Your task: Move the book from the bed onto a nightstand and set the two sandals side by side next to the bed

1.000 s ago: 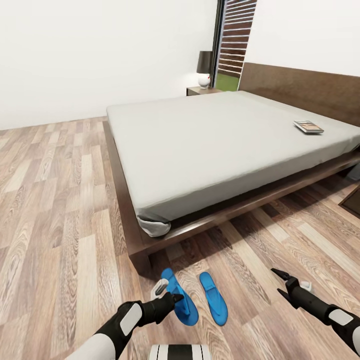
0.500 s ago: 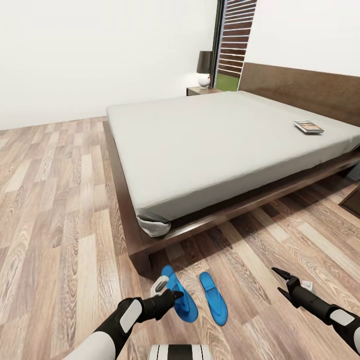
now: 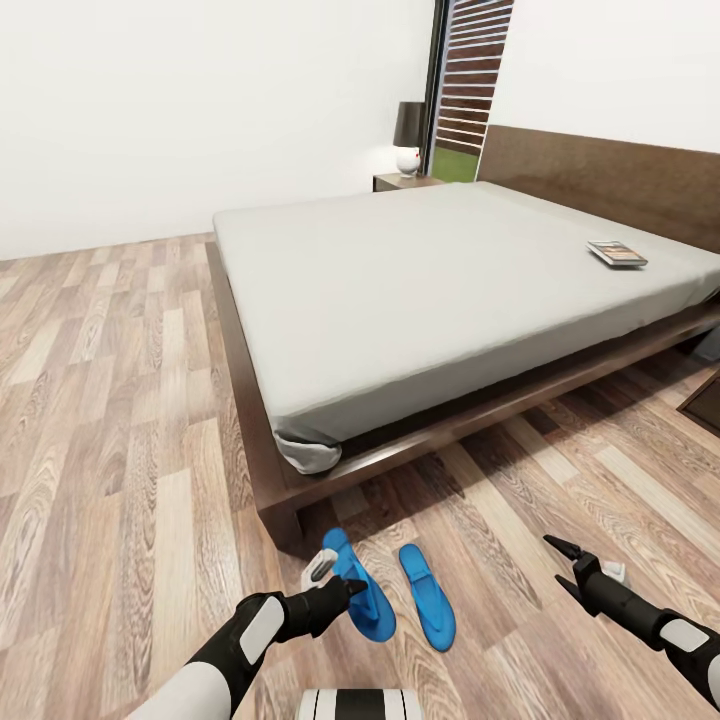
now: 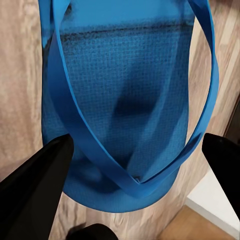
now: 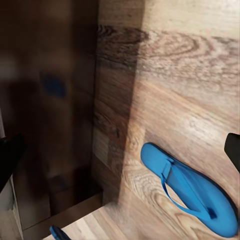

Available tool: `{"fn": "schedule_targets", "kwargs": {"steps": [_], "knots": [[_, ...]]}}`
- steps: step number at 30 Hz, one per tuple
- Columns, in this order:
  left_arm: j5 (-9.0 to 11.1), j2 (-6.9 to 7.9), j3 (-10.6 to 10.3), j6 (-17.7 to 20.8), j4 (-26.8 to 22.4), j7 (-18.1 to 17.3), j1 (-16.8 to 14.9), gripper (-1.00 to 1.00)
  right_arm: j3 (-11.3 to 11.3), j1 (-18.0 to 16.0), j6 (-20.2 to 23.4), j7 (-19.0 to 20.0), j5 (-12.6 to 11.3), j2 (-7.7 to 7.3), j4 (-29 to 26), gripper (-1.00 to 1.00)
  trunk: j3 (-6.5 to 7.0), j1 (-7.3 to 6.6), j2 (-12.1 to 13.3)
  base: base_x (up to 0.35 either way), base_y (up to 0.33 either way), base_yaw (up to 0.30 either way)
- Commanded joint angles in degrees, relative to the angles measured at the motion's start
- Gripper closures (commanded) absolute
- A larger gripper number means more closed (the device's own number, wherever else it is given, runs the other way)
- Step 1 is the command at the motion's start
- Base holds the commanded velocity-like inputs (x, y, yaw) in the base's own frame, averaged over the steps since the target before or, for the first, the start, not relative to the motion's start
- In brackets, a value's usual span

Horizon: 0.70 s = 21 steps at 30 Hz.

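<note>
Blue sandal is held between your left gripper's jaws, beside its mate near the bed; right gripper spread, empty.

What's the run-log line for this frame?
left gripper: holding left sandal | right gripper: open, free | right sandal: floor | book: on bed

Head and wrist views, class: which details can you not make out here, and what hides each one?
- Book cover lettering: too small in the head view.
- Left sandal: partly covered by the left gripper in the head view.
- Bed underside: dark and blurred in the right wrist view.
</note>
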Motion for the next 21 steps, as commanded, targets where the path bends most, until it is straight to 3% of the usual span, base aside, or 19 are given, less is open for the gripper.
{"fn": "schedule_targets", "kwargs": {"steps": [1, 5, 10, 21], "knots": [[0.07, -0.06, 0.32, 0.49, -0.03, -0.13, -0.02, 1.00, 0.49, -0.08, 0.42, 0.21, -0.58, 0.02, 0.20, -1.00, -0.04, -0.01, -0.02, 0.000, 0.000, 0.000], [0.07, -0.06, -0.79, 0.49, -0.06, -0.21, -0.02, 1.00, 0.50, -0.08, 0.42, 0.12, -0.54, 0.07, 0.20, -1.00, -0.04, -0.01, -0.02, 0.000, 0.000, 0.000], [0.07, -0.06, -2.91, 0.48, -0.18, -0.24, -0.02, 1.00, 0.50, -0.10, 0.42, 0.08, -0.53, 0.09, 0.20, -1.00, -1.15, 0.12, -0.09, 0.000, 0.000, 0.000], [0.07, -0.06, -3.59, 0.52, -0.76, -0.43, -0.02, 1.00, 0.50, -0.09, 0.43, 0.29, -0.51, 0.09, 0.20, -1.00, -3.59, 0.40, -0.23, 0.000, 0.000, -0.001]]}}
